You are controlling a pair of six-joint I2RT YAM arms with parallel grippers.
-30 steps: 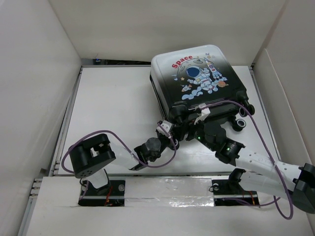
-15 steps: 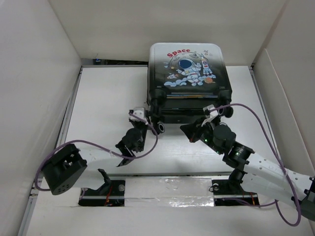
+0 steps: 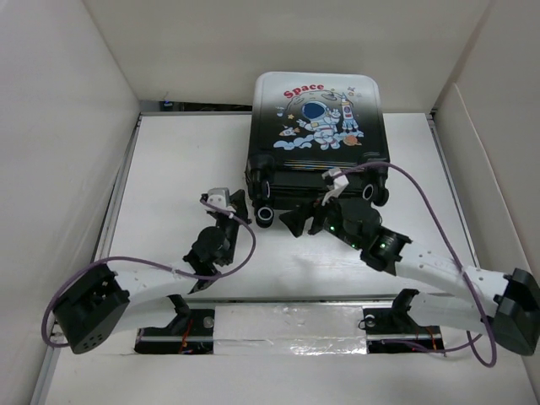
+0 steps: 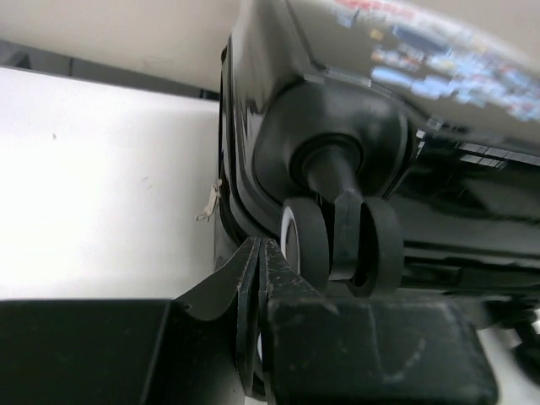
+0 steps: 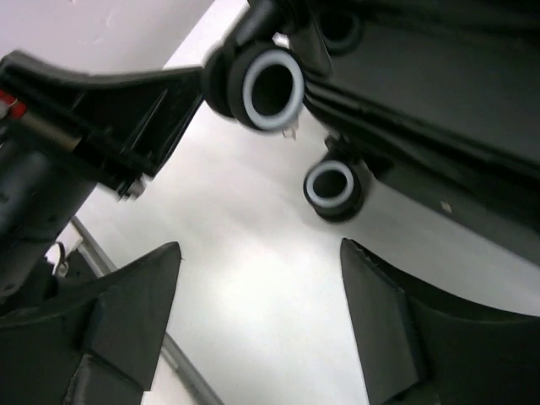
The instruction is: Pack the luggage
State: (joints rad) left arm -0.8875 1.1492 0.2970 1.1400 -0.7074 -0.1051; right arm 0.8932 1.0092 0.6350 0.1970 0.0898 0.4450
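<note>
The luggage point(image 3: 316, 126) lies flat on the white table point(image 3: 169, 160). It is at the 12 o'clock end, far from the arm bases. It is closed. The astronaut picture point(image 3: 319, 114) and the red word "Space" face up. Its black wheels are on the 6 o'clock side, the side nearest the arms.

The left gripper point(image 3: 239, 205) sits near the 7 o'clock corner of the luggage. Its two fingers are pressed tight together with nothing between them. In the left wrist view the tips are just beside the corner wheel point(image 4: 337, 245). I cannot tell if they touch it.

The right gripper point(image 3: 294, 221) is at 6 o'clock of the luggage and points toward 9 o'clock. Its fingers point(image 5: 126, 312) are spread wide apart and hold nothing. In the right wrist view only bare table shows between them. Two wheels with white rings sit just past the tips.

A purple cable point(image 3: 439, 228) loops over the right arm, and one more hangs along the left arm. Tall white walls point(image 3: 59, 126) stand around the table.
</note>
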